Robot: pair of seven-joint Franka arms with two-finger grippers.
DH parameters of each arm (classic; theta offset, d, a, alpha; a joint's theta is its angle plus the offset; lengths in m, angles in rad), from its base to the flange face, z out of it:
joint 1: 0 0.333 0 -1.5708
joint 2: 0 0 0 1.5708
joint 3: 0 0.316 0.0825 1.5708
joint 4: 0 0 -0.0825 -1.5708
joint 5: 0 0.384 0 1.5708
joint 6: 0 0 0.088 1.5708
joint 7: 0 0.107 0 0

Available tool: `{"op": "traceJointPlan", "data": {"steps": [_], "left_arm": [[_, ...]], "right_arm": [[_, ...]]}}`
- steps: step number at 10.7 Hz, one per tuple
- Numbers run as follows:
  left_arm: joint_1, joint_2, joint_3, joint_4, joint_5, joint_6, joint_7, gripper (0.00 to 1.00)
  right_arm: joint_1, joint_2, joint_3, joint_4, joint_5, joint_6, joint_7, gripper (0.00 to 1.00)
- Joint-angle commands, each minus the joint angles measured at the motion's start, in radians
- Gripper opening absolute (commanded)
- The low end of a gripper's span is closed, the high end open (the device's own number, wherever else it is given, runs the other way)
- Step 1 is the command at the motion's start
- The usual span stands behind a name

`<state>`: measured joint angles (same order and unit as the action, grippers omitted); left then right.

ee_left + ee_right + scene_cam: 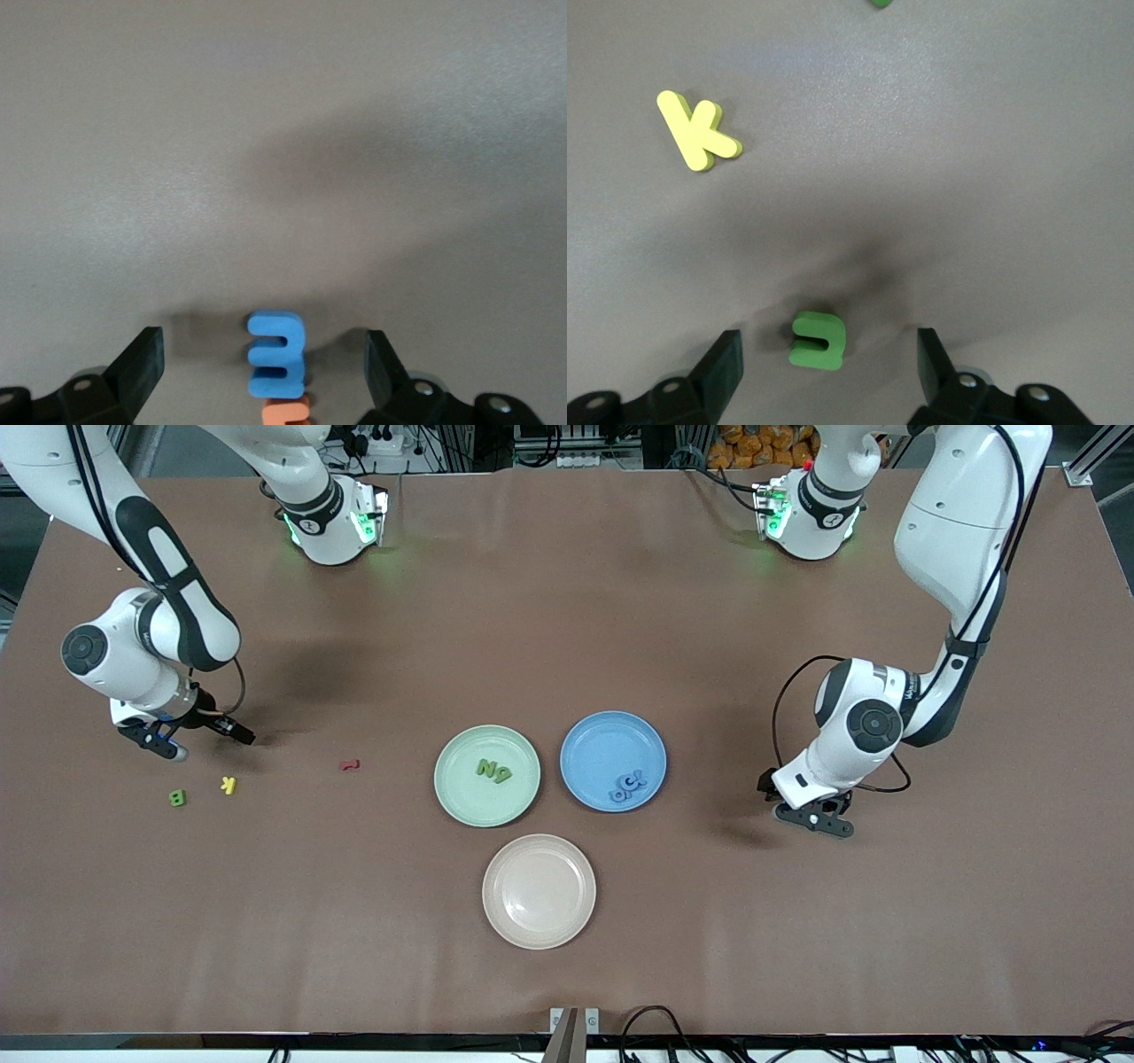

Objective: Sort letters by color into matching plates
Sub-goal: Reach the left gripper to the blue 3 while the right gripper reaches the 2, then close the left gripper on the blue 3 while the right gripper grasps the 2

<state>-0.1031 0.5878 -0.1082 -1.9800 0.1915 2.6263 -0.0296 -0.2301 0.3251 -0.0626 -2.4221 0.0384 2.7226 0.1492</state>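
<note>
- Green letters N and 9 (pixel 493 771) lie in the pale green plate (pixel 461 790); three blue letters (pixel 627 786) lie in the blue plate (pixel 592 735) beside it.
- Right gripper (pixel 826 367) hangs low over the bench (pixel 567 638) at the right arm's end, fingers (pixel 719 370) spread around a small green letter (pixel 818 340) without touching it.
- Green B (pixel 177 798), yellow K (pixel 229 785) and a red letter (pixel 351 764) lie near it.
- Left gripper (pixel 264 372) sits low at the left arm's end, fingers spread either side of a blue 3 (pixel 275 364) that touches an orange piece (pixel 285 413).
- Beige-pink plate (pixel 539 891) lies nearer the front camera.

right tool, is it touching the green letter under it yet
Apart. The right wrist view shows the right tool open, bare table on each side of the green letter.
</note>
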Motion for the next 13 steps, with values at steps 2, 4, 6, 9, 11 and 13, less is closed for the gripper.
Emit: {"op": "traceJointPlan", "data": {"steps": [2,4,6,9,11,13], "left_arm": [[0.057,0.007,-0.045,0.007,-0.006,0.008,0.033,1.0],[0.057,0.007,-0.045,0.007,-0.023,0.008,0.033,1.0],[0.057,0.007,-0.047,0.007,-0.027,0.008,0.033,1.0],[0.057,0.007,-0.045,0.007,-0.027,0.008,0.031,1.0],[0.057,0.003,-0.045,0.007,-0.077,0.008,0.007,0.35],[0.042,-0.003,-0.047,0.006,-0.181,0.006,-0.038,0.0]], "right_arm": [[-0.022,0.012,0.017,-0.015,-0.006,0.025,-0.011,0.74],[-0.022,0.017,0.017,-0.015,-0.008,0.025,-0.011,0.65],[-0.022,0.017,0.017,-0.017,-0.006,0.025,-0.01,0.62],[-0.022,0.015,0.017,-0.02,-0.006,0.023,-0.01,0.57],[-0.022,0.015,0.017,-0.02,-0.006,0.023,-0.01,0.52],[-0.022,0.015,0.017,-0.02,-0.006,0.023,-0.01,0.45]]}}
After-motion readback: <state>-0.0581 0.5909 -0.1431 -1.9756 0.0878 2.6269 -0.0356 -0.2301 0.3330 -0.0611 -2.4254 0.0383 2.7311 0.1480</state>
